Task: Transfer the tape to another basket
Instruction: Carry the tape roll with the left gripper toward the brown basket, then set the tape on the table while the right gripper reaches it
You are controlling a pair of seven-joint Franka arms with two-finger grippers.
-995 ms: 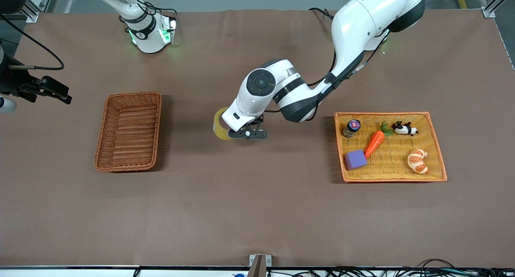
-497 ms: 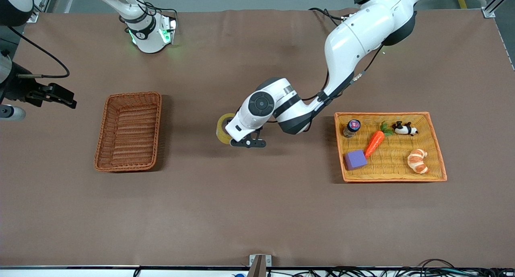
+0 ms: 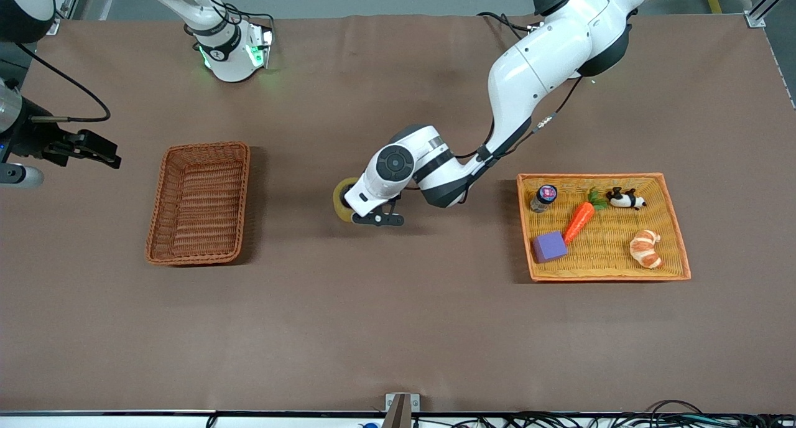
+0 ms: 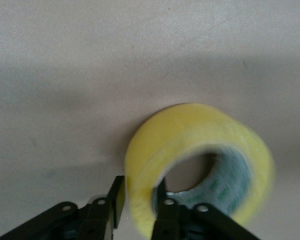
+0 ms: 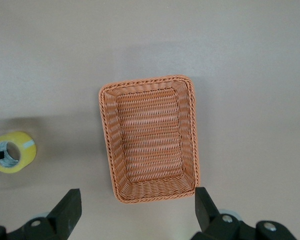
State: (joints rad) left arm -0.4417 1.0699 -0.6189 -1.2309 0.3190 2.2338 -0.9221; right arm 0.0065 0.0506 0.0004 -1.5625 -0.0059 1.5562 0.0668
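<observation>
Your left end effector [image 4: 137, 207] is letting go of the tape [image 4: 200, 165] by its wall: light, stiff, likely slick, so grip there; the right end effector [image 5: 135, 210] waits spread wide above the basket [image 5: 149, 137].

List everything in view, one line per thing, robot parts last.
tape: 1, translucent yellow, set down on the bare table between the two baskets
basket: 1, reddish-brown wicker, toward the right arm's end, nothing in it
yellow tray: 1, orange-rimmed, toward the left arm's end
jar: 1, dark-lidded, in the tray
carrot: 1, orange, in the tray
purple block: 1, in the tray
panda toy: 1, black and white, in the tray
croissant: 1, in the tray
left gripper: jaws opening around the tape's wall
right gripper: jaws open, waiting above the basket
</observation>
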